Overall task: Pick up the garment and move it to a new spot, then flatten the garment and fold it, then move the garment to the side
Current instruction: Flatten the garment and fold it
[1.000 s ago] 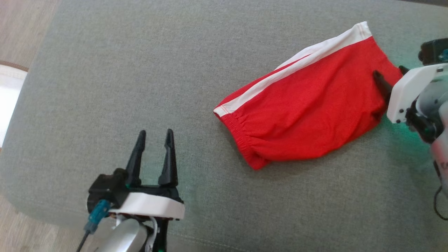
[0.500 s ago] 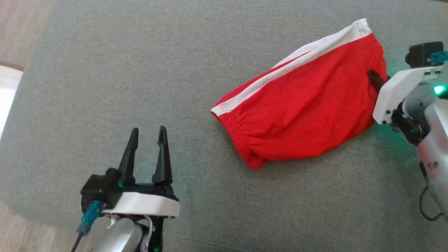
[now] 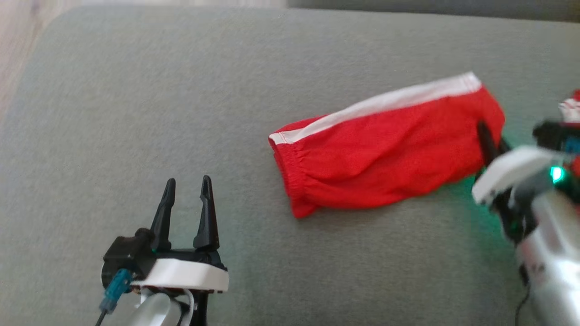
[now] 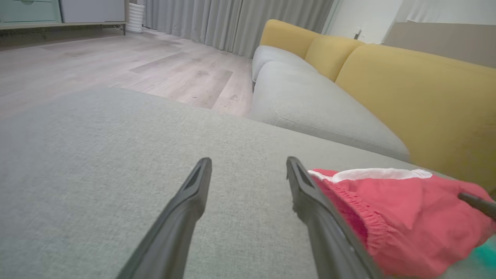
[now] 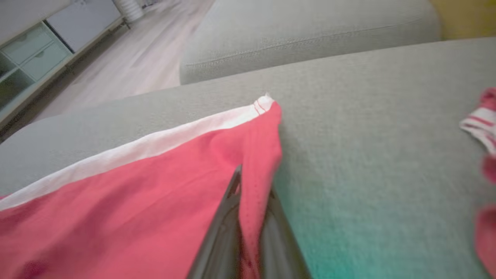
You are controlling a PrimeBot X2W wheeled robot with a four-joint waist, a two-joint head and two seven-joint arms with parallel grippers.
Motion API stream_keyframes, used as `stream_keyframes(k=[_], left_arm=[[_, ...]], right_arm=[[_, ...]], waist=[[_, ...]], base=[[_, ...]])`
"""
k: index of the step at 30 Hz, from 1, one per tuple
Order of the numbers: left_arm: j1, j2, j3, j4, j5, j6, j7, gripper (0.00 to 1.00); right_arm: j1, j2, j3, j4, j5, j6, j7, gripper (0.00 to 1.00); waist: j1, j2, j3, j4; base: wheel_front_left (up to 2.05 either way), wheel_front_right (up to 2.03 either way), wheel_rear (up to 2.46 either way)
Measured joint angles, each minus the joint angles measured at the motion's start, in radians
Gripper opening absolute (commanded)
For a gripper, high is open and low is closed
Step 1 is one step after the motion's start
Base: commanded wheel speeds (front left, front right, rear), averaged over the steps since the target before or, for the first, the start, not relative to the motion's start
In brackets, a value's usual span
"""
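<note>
The red shorts (image 3: 385,158) lie on the grey sofa cushion (image 3: 181,90), stretched across it with the gathered elastic waistband at their left end and a white band along the far edge. The right claw (image 3: 491,142) is at the shorts' right end, closed on the cloth there; in the right wrist view a fold of red fabric sits pinched between its two dark fingers. The left claw (image 3: 186,190) is spread open with nothing in it, above bare cushion, apart from the shorts and to the near left of the waistband. A second red-and-white piece of cloth (image 3: 572,106) shows at the right edge, just beyond the right claw.
</note>
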Motion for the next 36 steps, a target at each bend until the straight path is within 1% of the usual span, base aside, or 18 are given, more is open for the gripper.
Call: stream_keyframes(k=[3,9,12,15,19,22,24,27,28,29,31,32,36], left_arm=[[0.0,0.007,0.0,-0.005,-0.001,0.0,0.009,1.0],[0.017,0.015,-0.002,-0.026,-0.001,0.008,0.021,1.0],[0.026,0.021,-0.004,-0.03,-0.001,0.01,0.03,1.0],[0.025,0.021,-0.006,-0.034,-0.001,0.01,0.03,1.0],[0.025,0.02,-0.005,-0.034,-0.001,0.01,0.03,1.0],[0.025,0.017,-0.004,-0.033,-0.001,0.01,0.028,1.0],[0.025,0.014,-0.003,-0.03,-0.001,0.009,0.027,1.0],[0.025,0.006,-0.004,-0.025,-0.001,0.008,0.025,1.0],[0.025,0.004,-0.004,-0.023,-0.001,0.008,0.021,1.0],[0.025,0.002,-0.004,-0.02,-0.001,0.007,0.02,1.0],[0.023,0.0,-0.004,-0.017,-0.001,0.003,0.02,1.0],[0.023,0.0,-0.004,-0.017,-0.001,0.003,0.02,1.0],[0.021,-0.004,-0.004,-0.014,-0.001,0.0,0.018,1.0]], right_arm=[[0.131,0.051,-0.083,-0.058,-0.041,0.0,-0.035,0.0],[0.298,0.149,-0.207,-0.191,-0.102,0.0,-0.025,0.0],[0.333,0.172,-0.252,-0.253,-0.143,0.0,0.014,0.0],[0.336,0.186,-0.286,-0.311,-0.184,0.0,0.051,0.0],[0.335,0.205,-0.293,-0.383,-0.227,0.0,0.095,0.0],[0.325,0.215,-0.251,-0.432,-0.246,0.0,0.124,0.0],[0.31,0.216,-0.19,-0.461,-0.246,0.0,0.147,0.0],[0.271,0.219,-0.071,-0.484,-0.24,0.0,0.177,0.0],[0.257,0.219,-0.025,-0.487,-0.228,0.0,0.182,0.0],[0.232,0.219,0.062,-0.487,-0.201,0.0,0.195,0.0],[0.215,0.219,0.141,-0.485,-0.169,0.0,0.204,0.0],[0.215,0.219,0.141,-0.485,-0.169,0.0,0.204,0.0],[0.195,0.219,0.243,-0.436,-0.143,0.0,0.23,0.0]], waist=[[-0.0001,0.0,-0.038,-0.045],[-0.0002,0.0,-0.079,-0.1],[-0.0002,0.0,-0.084,-0.112],[0.0,0.0,-0.08,-0.106],[0.0,0.0,-0.076,-0.088],[0.0,0.0,-0.074,-0.072],[0.0,0.0,-0.073,-0.061],[0.0,0.0,-0.072,-0.045],[0.0,0.0,-0.071,-0.039],[0.0,0.0,-0.07,-0.027],[0.0,0.0,-0.067,-0.015],[0.0,0.0,-0.067,-0.015],[0.0,0.0,-0.063,0.006]], base=[[0.0,0.0,0.0],[0.0,0.0,0.0],[0.0,0.0,0.0],[0.0,0.0,0.0],[0.0,0.0,0.0],[0.0,0.0,0.0],[0.0,0.0,0.0],[0.0,0.0,0.0],[0.0,0.0,0.0],[0.0,0.0,0.0],[0.0,0.0,0.0],[0.0,0.0,0.0],[0.0,0.0,0.0]])
